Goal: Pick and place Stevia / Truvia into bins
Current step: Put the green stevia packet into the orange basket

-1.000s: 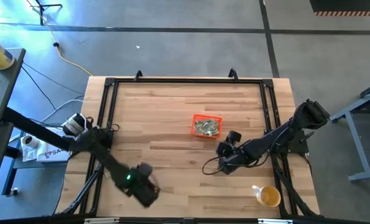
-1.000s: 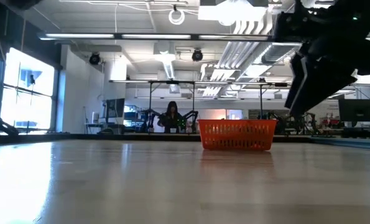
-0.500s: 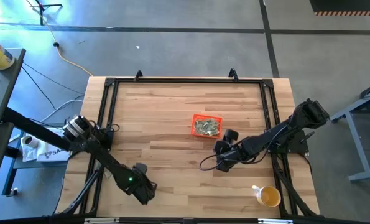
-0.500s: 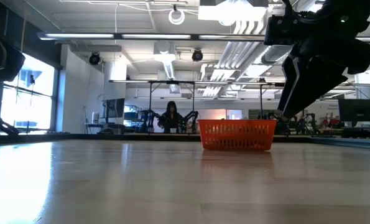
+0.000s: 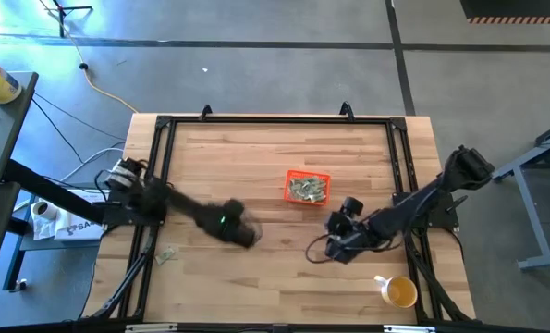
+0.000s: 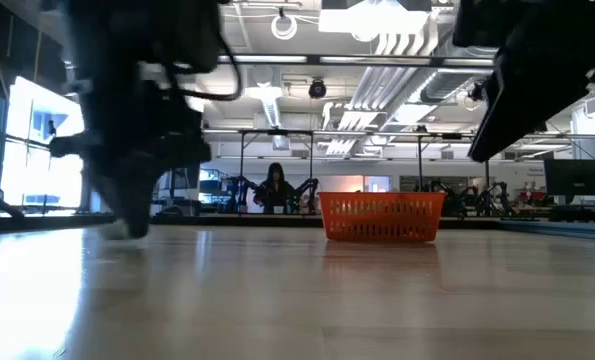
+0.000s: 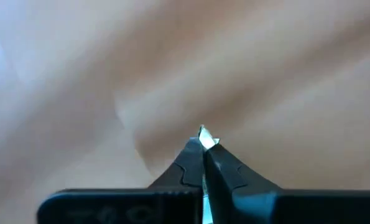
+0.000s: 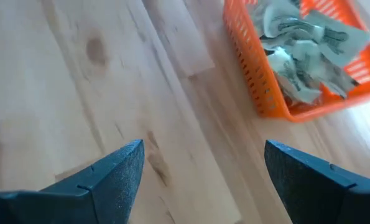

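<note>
**Stevia sachet pinched in the left gripper, others piled in the orange bin**

Stevia sachets [image 8: 303, 56] lie heaped in the orange bin [image 5: 307, 187], which sits on the wooden table [image 5: 256, 157] right of centre. In the right wrist view the pale green and white packets overlap at mixed angles, some crumpled, so they share no common direction. Dark printing shows on a few of them, but none of it can be read. The bin's long axis runs left to right across the table in the high view, and its perforated walls are low.

The left gripper [image 5: 239, 231] hangs over the table left of the bin and nearer the front edge, blurred in both the high and low views. In the left wrist view its fingers [image 7: 191, 165] are pressed together on a thin white sliver of paper, one sachet [image 7: 204, 138], whose tip pokes out past the fingertips; its long axis cannot be told.

One more sachet [image 5: 168, 254] lies on the table near its left front corner, inside the frame.

The right gripper [image 5: 341, 236] is low over the table just in front of the bin, its jaws spread wide and holding nothing. A white cup [image 5: 400, 293] stands at the right front corner.
</note>
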Controlling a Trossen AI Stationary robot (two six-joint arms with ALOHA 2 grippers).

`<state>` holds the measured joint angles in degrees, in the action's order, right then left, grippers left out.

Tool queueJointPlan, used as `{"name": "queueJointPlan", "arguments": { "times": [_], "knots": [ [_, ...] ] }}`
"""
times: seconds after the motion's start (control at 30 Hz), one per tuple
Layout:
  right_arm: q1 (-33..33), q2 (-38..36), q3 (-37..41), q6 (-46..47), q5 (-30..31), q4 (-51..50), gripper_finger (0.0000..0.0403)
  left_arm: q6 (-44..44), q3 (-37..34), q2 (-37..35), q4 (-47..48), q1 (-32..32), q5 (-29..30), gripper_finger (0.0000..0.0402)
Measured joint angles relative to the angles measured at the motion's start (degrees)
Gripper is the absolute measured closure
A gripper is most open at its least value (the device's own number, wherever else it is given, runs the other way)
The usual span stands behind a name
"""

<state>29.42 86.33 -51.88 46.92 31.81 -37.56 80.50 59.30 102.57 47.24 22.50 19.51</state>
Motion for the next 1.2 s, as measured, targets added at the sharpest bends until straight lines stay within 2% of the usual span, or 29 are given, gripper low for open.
{"name": "queueJointPlan", "arguments": {
  "times": [0.1,0.27,0.4,0.53,0.67,0.77,0.87,0.93,1.07,1.13,1.2],
  "knots": [
    [2.4,-1.8,0.0,6.5,2.3,-3.7,0.0080,-11.6,4.4,-3.1,-0.8,-7.7,2.6,0.0352],
    [4.9,-2.5,0.0,16.5,2.1,-11.3,0.0080,-35.7,14.8,-5.8,-13.2,-19.7,4.9,0.0374],
    [6.1,-1.9,0.0,19.9,1.8,-13.2,0.0080,-46.5,22.6,-3.2,-22.9,-26.4,-2.6,0.0374],
    [6.3,-2.0,0.0,20.1,2.4,-12.8,0.0080,-47.2,27.8,4.9,-25.8,-31.4,-13.5,0.0354],
    [6.2,-1.7,0.0,20.1,3.2,-12.9,0.0080,-46.3,31.8,11.7,-25.9,-31.4,-21.3,0.0325],
    [6.2,-1.6,0.0,20.1,3.8,-13.1,0.0080,-43.1,31.9,15.3,-21.2,-30.7,-29.8,0.0301],
    [6.2,-1.4,0.0,19.6,4.0,-13.5,0.0080,-41.3,32.7,14.7,-13.9,-29.4,-31.1,0.0272],
    [6.2,-1.3,0.0,18.5,4.7,-13.5,0.0080,-41.5,33.0,12.3,-5.5,-27.3,-25.9,0.0249],
    [5.3,-1.2,0.1,15.1,5.3,-13.2,0.0080,-38.1,33.0,7.0,14.0,-22.0,-10.5,0.0203],
    [4.6,-1.2,0.3,13.2,5.2,-12.3,0.0080,-30.8,33.0,4.3,26.2,-18.6,-5.5,0.0183],
    [3.8,-1.2,0.3,10.6,5.3,-11.6,0.0080,-21.4,32.3,1.8,37.9,-14.6,-4.8,0.0167]
  ]
}}
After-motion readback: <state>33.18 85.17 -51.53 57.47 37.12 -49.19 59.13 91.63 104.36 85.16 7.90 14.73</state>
